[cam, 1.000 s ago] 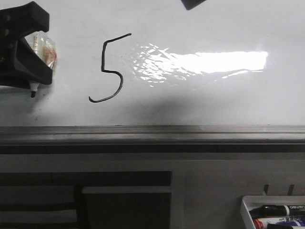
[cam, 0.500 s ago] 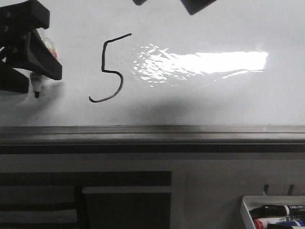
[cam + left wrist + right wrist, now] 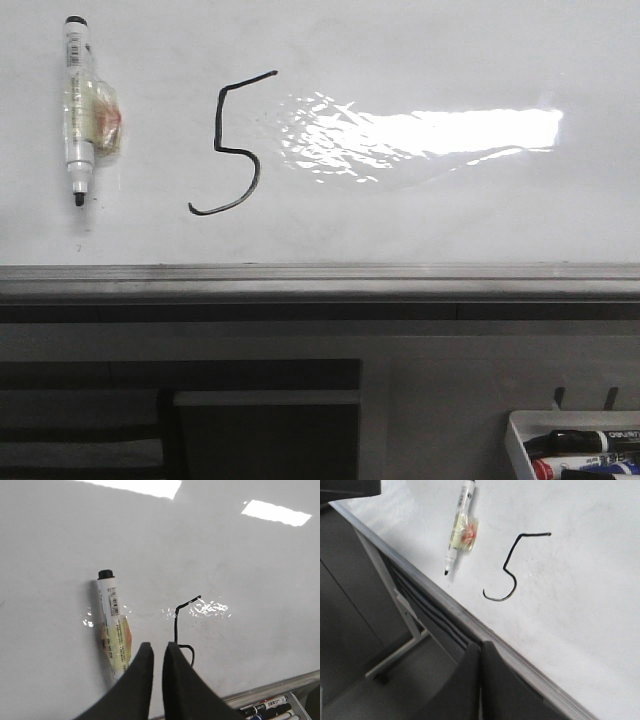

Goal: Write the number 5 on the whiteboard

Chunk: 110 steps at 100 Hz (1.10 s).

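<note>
At the far left of the whiteboard [image 3: 420,215] a marker [image 3: 78,115] lies flat on the glossy white surface, uncapped, its black tip pointing toward the board's near edge and its black end cap toward the far side. A yellowish, crumpled bit of tape or label with a reddish patch is wrapped around its barrel. Nothing grips it.

Just to the right of the marker, apart from it, stands the number 5 [image 3: 233,145]: a thin black hand-drawn digit, slightly slanted, with a short top stroke and a long curved tail sweeping back to the left. It is clearly shorter than the marker is long. To the right of the digit a bright band of light glare spreads across the board.

Along the board's near side runs a grey metal edge strip [image 3: 320,283]. Below it, at the far right corner, a small white tray [image 3: 520,445] holds several markers.

Seen from its wrist camera, the left gripper [image 3: 154,652] hangs above the board over the marker and the digit, its dark fingers nearly together with only a narrow slit between them, holding nothing. The right gripper [image 3: 480,652] hovers over the board's edge, its fingers pressed together and empty.
</note>
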Each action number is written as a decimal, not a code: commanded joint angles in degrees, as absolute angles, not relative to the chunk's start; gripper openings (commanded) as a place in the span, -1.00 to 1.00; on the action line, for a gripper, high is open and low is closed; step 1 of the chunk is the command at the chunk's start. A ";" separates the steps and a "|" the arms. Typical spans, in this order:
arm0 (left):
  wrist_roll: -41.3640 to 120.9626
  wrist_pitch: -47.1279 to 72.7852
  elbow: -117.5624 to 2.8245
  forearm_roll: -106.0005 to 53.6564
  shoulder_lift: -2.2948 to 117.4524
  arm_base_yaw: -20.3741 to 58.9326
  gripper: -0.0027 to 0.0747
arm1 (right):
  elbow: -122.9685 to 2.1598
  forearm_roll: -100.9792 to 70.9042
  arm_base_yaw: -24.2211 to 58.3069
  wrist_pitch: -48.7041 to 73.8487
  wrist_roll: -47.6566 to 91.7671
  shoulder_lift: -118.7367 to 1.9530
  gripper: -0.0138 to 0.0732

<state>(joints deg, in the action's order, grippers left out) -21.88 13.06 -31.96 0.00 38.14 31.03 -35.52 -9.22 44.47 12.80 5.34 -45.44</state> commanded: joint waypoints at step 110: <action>-21.79 0.76 -10.09 11.76 13.28 34.08 -0.98 | -4.11 -6.63 44.10 -8.97 5.93 -7.47 -0.82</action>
<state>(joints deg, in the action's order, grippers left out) -21.79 5.18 -8.55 12.70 12.82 33.91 -2.77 -7.23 44.47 -4.23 5.34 -7.06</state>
